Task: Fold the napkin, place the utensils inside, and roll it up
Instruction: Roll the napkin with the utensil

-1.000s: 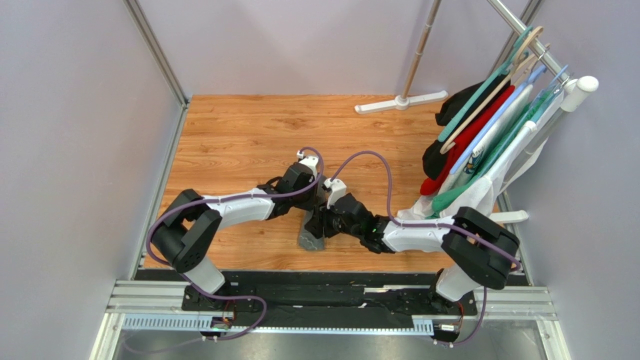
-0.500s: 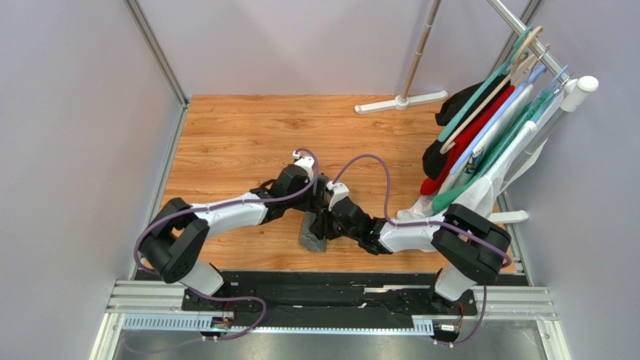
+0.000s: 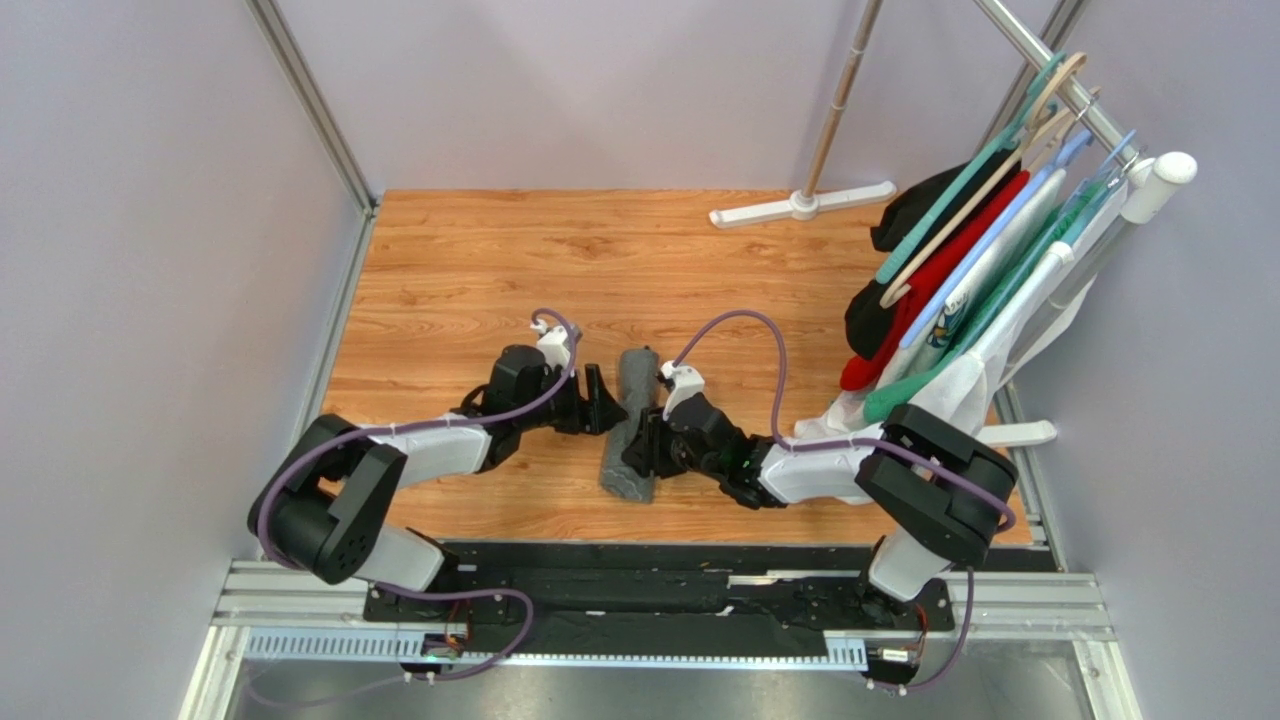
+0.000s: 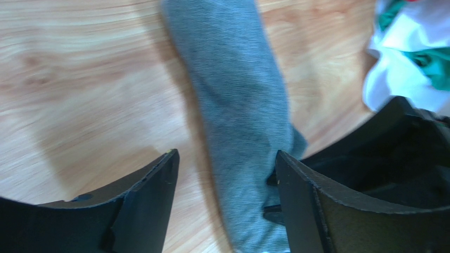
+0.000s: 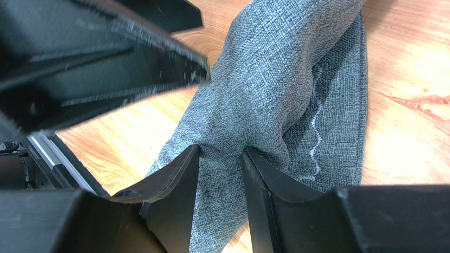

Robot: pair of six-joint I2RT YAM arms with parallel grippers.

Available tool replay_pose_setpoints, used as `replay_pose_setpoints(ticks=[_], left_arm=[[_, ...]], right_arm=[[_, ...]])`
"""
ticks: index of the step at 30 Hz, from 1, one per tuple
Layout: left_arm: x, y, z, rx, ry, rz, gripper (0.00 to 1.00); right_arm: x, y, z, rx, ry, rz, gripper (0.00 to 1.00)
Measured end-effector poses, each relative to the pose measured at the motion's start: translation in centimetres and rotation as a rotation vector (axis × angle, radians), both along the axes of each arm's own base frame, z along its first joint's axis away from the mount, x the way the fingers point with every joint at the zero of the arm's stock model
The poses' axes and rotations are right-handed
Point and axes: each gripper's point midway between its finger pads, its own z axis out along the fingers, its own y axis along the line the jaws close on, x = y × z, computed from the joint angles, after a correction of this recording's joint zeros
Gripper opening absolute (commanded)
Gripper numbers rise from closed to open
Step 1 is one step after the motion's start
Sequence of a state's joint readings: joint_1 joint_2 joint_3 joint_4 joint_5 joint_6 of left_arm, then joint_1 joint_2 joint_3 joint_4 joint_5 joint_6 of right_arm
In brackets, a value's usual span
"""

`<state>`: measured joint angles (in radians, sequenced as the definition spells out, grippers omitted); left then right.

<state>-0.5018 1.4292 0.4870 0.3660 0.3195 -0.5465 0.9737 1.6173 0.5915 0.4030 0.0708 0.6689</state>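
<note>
The napkin [image 3: 631, 420] lies on the wooden table as a narrow dark grey roll, running from far to near between my two arms. My right gripper [image 3: 646, 447] is shut on the roll's near part; in the right wrist view its fingertips [image 5: 222, 149] pinch a fold of the grey napkin [image 5: 274, 79], whose pale stitched line shows. My left gripper [image 3: 601, 408] stands open just left of the roll. In the left wrist view the napkin [image 4: 237, 105] lies beyond its spread jaws [image 4: 226, 154]. The utensils are hidden.
A rack of garments on hangers [image 3: 977, 285] crowds the table's right side, with white cloth [image 4: 406, 68] hanging near the roll. A white stand foot [image 3: 804, 203] lies at the far edge. Grey walls close in left and right.
My left gripper has opened, let go of the napkin and drawn back to the left, uncovering the roll's far end. The right gripper stays clamped on the roll.
</note>
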Motion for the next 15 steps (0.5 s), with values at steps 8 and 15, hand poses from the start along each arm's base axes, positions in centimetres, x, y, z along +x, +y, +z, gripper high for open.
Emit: replay_pose_setpoints(ticks=[8,15], left_arm=[[-0.1,-2.4,0.9,-0.130,-0.023,-0.085,0.65],[-0.1,-2.4,0.2,-0.124,-0.005,-0.077,0.65]], right_arm=[[0.2,0.1,0.0,0.013,0.000,0.003,0.41],[0.2,0.1,0.0,0.015,0.003,0.005,0.40]])
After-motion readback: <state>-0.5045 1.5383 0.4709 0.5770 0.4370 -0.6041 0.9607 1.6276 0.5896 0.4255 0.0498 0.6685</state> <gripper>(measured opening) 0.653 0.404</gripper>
